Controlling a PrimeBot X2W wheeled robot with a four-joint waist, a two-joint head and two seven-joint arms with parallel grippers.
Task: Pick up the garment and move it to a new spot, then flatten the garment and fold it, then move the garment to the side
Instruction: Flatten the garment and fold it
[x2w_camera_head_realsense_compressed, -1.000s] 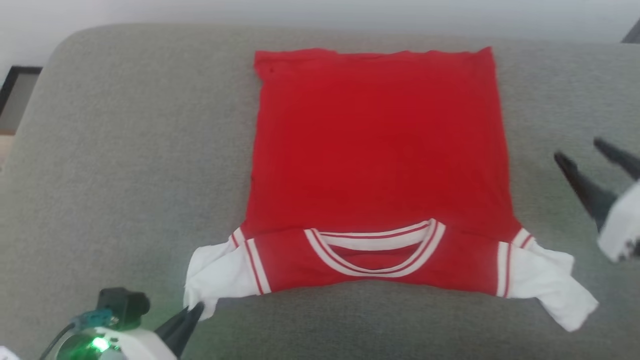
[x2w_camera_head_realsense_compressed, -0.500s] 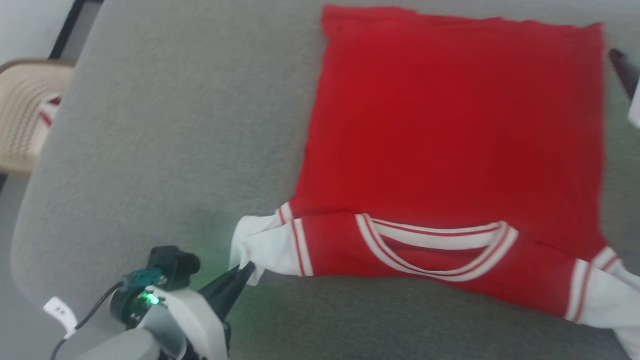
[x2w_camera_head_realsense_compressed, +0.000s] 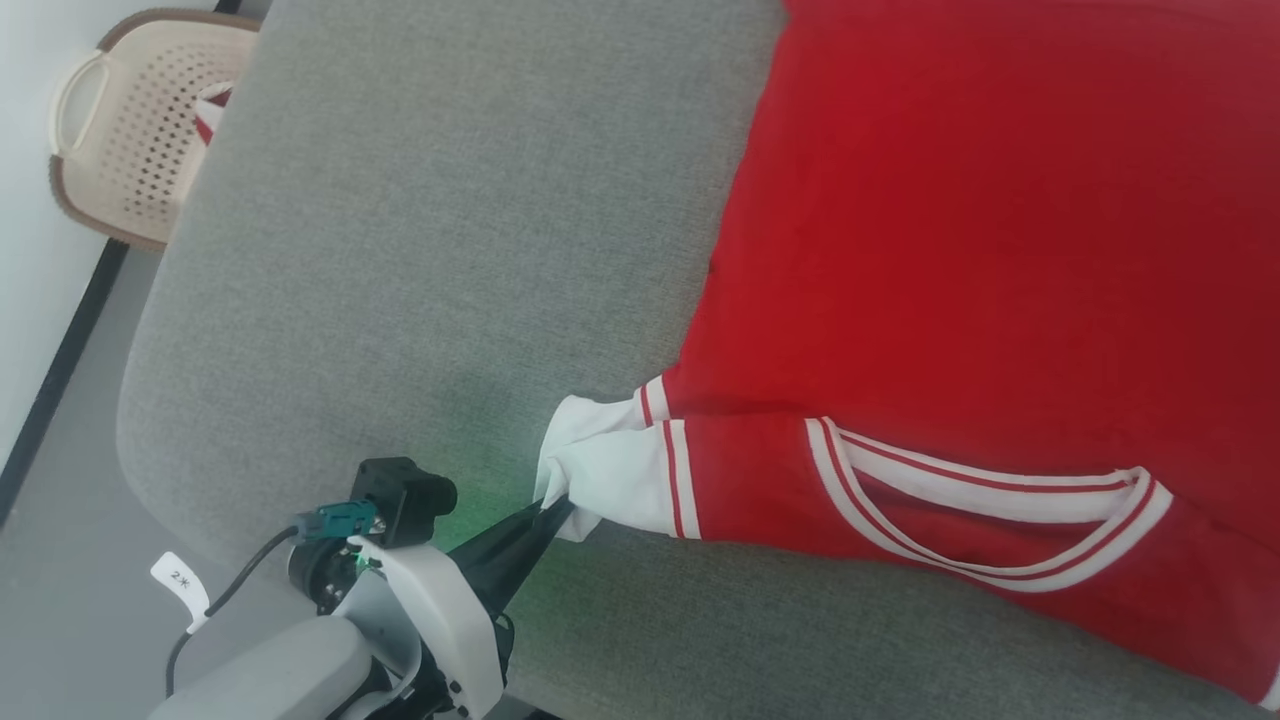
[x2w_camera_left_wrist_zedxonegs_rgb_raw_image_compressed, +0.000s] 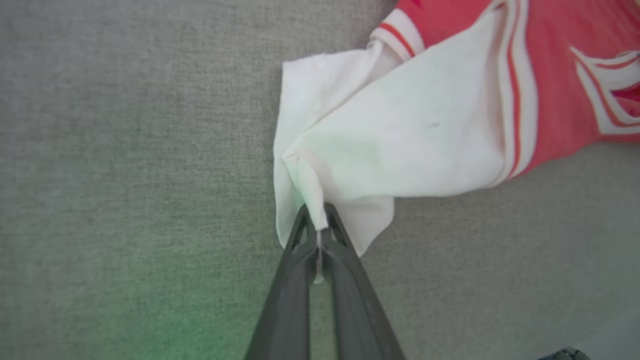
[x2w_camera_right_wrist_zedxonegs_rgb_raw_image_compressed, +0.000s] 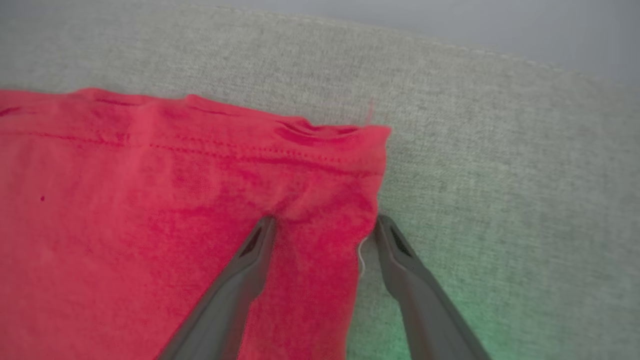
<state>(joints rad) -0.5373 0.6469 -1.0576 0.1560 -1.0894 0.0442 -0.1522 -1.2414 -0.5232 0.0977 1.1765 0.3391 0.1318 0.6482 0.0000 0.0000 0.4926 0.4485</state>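
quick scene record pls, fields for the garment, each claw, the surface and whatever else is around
garment: red, spread on the cushion, striped collar at the near end, not lifted
surface: grey cushion
left claw: shut on a pinch of the white sleeve edge
right claw: open, one finger over the red hem corner, the other beside it over the cushion
off to the side: beige perforated basket beyond the cushion's left end, red-and-white striped cloth with it
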